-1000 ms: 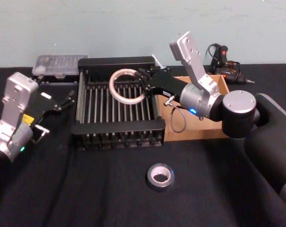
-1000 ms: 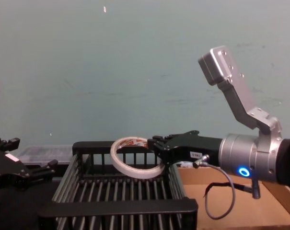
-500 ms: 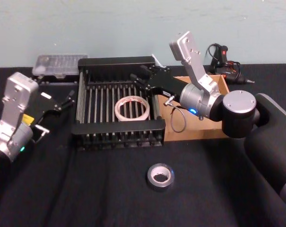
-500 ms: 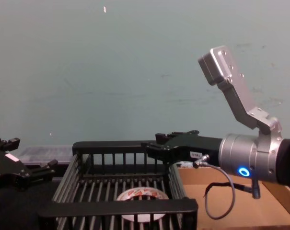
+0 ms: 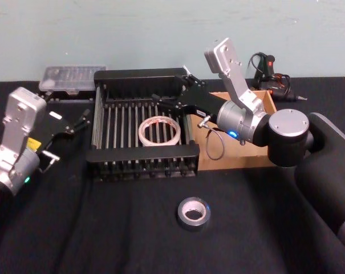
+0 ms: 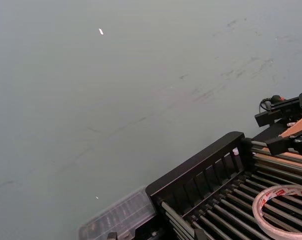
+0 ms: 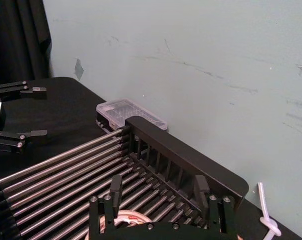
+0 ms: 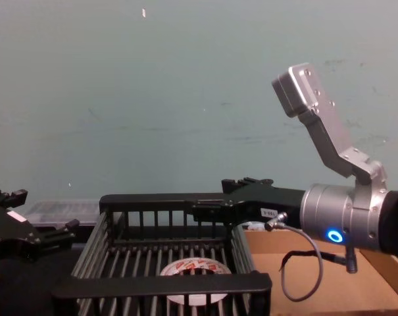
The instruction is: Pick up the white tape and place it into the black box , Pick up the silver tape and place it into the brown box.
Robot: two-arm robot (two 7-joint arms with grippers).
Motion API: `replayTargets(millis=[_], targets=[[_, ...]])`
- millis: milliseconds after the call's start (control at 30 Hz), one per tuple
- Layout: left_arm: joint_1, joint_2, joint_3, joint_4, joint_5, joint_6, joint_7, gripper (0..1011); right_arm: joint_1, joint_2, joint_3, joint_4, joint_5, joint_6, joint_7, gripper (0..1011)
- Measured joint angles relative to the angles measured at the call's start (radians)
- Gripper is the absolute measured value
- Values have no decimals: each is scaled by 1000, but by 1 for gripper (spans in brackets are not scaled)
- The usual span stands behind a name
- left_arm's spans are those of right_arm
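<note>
Now lying flat on the slatted floor of the black plastic crate with thick rim rails (image 5: 139, 153), toward its right and near side: the flat round white tape roll with red print (image 5: 159, 129). Above the crate's right rail, the right gripper (image 5: 173, 93), jaws spread wide apart and holding nothing, clear of the roll below. Seen from the chest camera as black fingers (image 8: 215, 209) reaching leftward over the crate's far rim, the white roll (image 8: 195, 276) flat beneath. To the crate's right and touching it, the shallow tan cardboard tray (image 5: 266, 100), partly hidden behind the right arm. Out on the black tablecloth (image 5: 104, 228), nearer than the crate and well apart from both boxes, the small grey-silver tape roll with pale core (image 5: 193, 213). Parked left of the crate, the left gripper (image 5: 79, 121), jaws apart, gripping nothing. Behind the crate's far left corner, 1 clear plastic case (image 5: 69, 75).
</note>
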Motion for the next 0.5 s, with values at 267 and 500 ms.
replayTargets(millis=[267, 500], targets=[[0, 0, 0, 0, 0, 0, 0, 1002, 0, 0, 0, 0, 0, 0, 0, 1000], [0, 0, 0, 0, 0, 0, 0, 1001, -10, 3, 3, -25, 1, 7, 0, 1000]])
